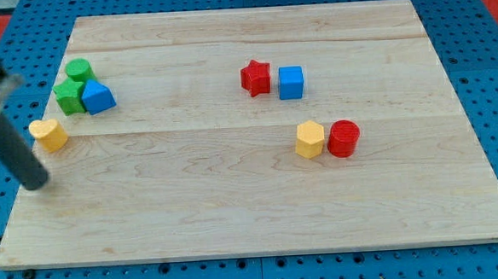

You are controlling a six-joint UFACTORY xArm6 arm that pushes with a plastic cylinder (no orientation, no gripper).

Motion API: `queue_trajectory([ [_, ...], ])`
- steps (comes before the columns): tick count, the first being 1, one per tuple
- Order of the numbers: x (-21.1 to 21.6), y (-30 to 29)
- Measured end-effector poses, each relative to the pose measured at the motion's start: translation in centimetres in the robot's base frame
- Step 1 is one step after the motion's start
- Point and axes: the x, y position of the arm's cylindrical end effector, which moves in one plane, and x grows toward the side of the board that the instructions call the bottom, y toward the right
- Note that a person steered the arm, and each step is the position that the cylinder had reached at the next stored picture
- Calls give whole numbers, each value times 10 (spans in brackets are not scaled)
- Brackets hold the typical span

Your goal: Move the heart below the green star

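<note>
Dark rod tip [36, 185] on the wooden tabletop [253, 216], just below-left of the yellow heart block [49, 134]; green star block [69, 96] above. No claw present.

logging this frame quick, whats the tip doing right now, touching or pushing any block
My tip: there is no gripper, so nothing is held. It sits at the board's left edge, just below the yellow heart, apart from it.

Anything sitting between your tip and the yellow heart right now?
No. In the camera view, only bare board separates my tip from the yellow heart, which lies just toward the view's top-right, with the green star beyond it.
</note>
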Motion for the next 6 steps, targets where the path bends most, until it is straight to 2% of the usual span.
queue_trajectory([
  [1, -22, -7],
  [2, -54, 24],
  [4, -61, 103],
  [6, -68, 306],
])
